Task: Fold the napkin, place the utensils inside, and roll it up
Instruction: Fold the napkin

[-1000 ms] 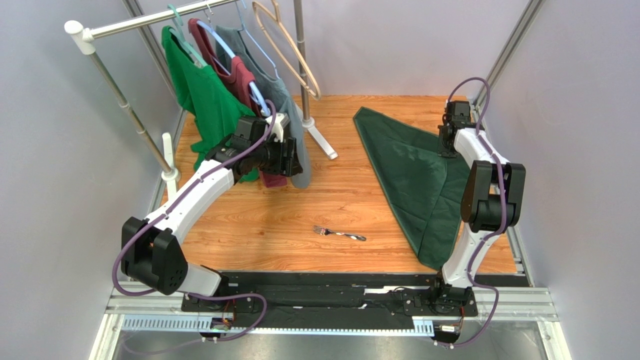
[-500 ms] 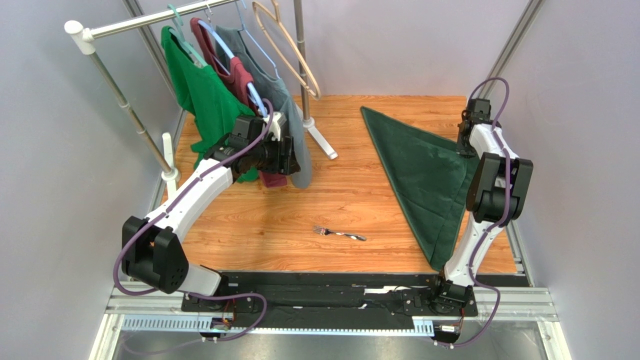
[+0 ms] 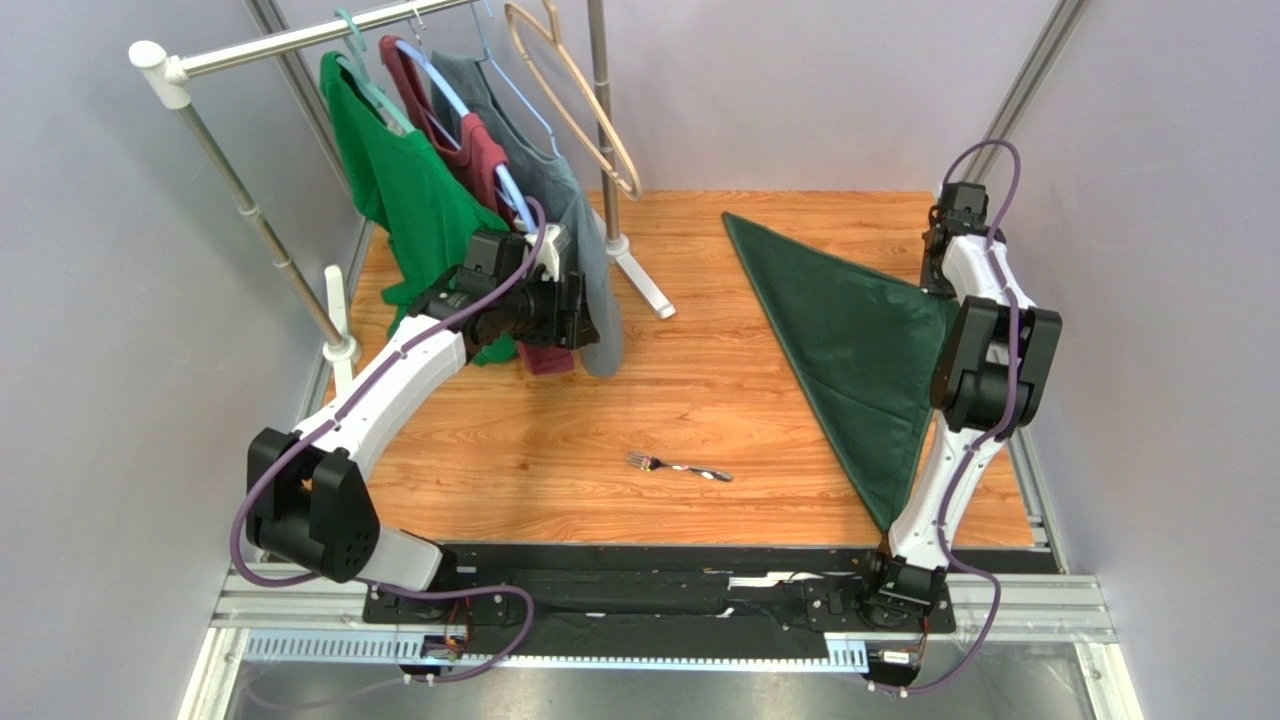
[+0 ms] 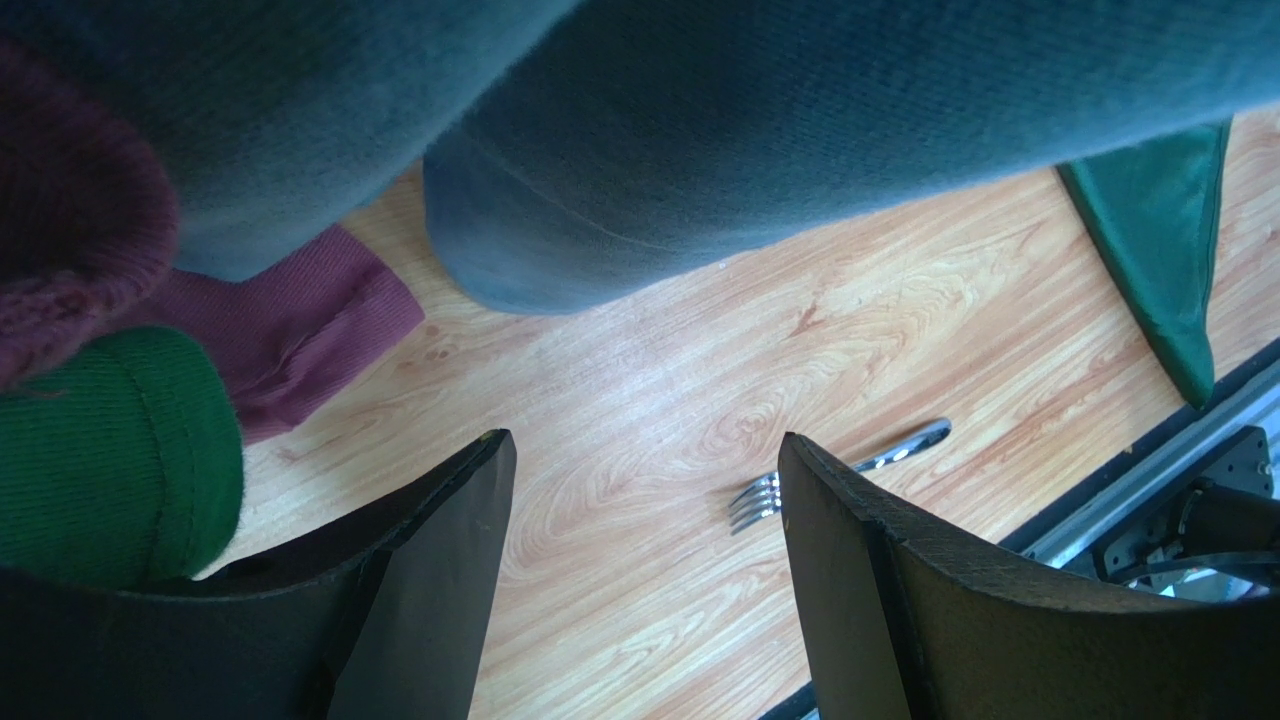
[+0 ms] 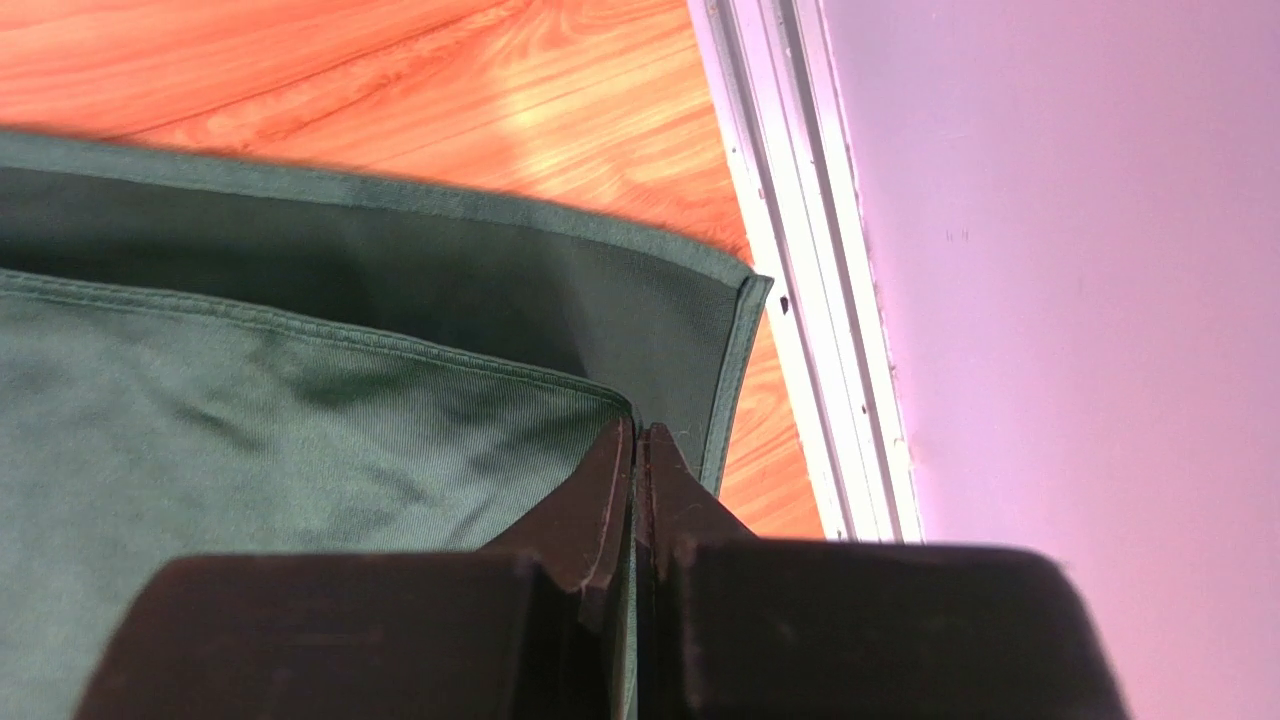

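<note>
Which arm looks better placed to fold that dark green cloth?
The right. The right tool is shut on the napkin at its corner; the left tool hangs open beside the hanging shirts, far from it.

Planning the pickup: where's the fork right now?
Top view: the fork lies flat on bare wood near the front edge of the table, about centre, left of the napkin and not touching it.

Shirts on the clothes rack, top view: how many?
3. Bright green fabric shirt at the left end of the metal rail, maroon shirt in the middle, grey-green shirt on the right. Another could be hidden between them.
</note>
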Robot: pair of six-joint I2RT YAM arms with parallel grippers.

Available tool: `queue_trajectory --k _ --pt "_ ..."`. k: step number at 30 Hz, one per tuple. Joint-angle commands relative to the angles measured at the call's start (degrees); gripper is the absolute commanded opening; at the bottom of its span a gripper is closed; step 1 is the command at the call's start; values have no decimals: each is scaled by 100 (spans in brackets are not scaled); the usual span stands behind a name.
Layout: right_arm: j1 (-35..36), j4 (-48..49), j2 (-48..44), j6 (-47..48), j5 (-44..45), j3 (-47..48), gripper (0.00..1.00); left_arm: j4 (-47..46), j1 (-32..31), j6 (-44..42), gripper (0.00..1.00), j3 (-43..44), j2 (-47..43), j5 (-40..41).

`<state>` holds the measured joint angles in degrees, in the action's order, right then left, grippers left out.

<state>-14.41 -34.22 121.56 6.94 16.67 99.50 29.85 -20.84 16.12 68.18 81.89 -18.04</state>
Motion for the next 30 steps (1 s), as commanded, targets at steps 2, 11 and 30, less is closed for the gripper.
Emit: queue_trajectory --k 2,11,30 --pt "-123 -199 254 141 153 420 0 -111 80 -65 74 28 38 -147" --pt "-228 -182 457 106 205 394 0 -137 107 -30 74 20 99 -200" --pt "-316 -199 702 106 355 886 0 -137 133 -30 74 28 152 -217"
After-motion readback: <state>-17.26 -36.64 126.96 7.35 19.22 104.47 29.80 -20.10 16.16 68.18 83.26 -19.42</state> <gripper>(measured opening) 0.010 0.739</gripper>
